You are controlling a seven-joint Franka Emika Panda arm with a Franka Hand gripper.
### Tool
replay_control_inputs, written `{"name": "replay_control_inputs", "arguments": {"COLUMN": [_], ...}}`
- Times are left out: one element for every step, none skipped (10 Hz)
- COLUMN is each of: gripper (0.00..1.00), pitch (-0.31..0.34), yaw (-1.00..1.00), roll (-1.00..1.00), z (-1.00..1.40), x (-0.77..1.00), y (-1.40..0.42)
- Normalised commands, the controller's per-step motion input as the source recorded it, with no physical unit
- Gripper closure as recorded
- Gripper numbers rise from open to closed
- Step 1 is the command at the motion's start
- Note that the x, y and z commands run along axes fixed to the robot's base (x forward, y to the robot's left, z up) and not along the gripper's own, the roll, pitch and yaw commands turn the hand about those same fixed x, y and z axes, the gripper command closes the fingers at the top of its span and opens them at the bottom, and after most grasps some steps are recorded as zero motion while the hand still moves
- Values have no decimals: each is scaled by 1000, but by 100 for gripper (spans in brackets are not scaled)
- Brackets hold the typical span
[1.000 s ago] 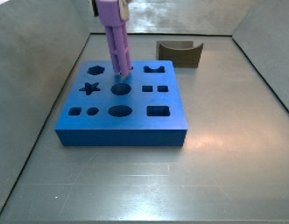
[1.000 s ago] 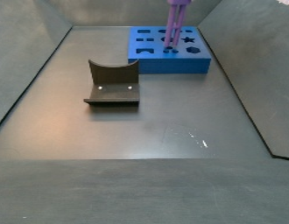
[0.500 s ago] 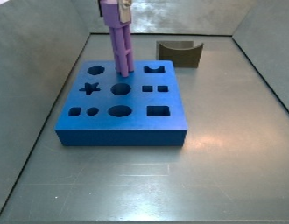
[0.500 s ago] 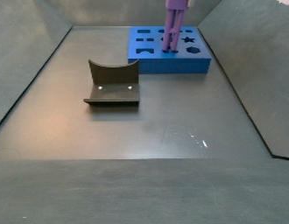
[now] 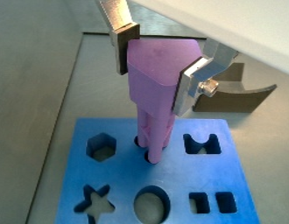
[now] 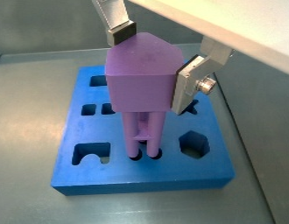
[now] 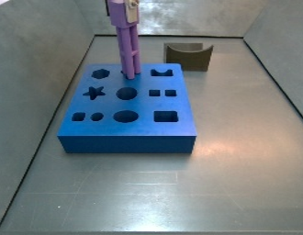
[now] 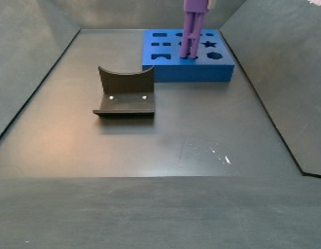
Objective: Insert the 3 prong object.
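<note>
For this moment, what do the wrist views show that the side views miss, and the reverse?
The wrist views show more closely the tool, its silver fingers shut on the 3 prong object above the blue block, and the prong tips at holes in the block.

Only the side views show the whole tray floor and how far the brown block sits from the blue block.

Both show the upright purple piece, the blue block's cutouts and the brown block.
</note>
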Motion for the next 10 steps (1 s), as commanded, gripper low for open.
{"name": "replay_control_inputs", "arguments": {"gripper": [100, 100, 100, 100, 100, 100, 100, 100, 100, 100], "pitch": [67, 77, 67, 0, 0, 0, 0, 0, 0, -1], "yaw": [-440, -394, -189, 0, 246, 311, 283, 114, 9, 0], "roll": [0, 13, 44, 87, 124, 109, 107, 91, 67, 109], "z": [-209, -220, -234, -251, -249, -223, -223, -269, -300, -354], "x": [60, 34, -80, -249, -160, -66, -54, 0, 100, 46], "y": [100, 29, 0, 0, 0, 0, 0, 0, -37, -120]}}
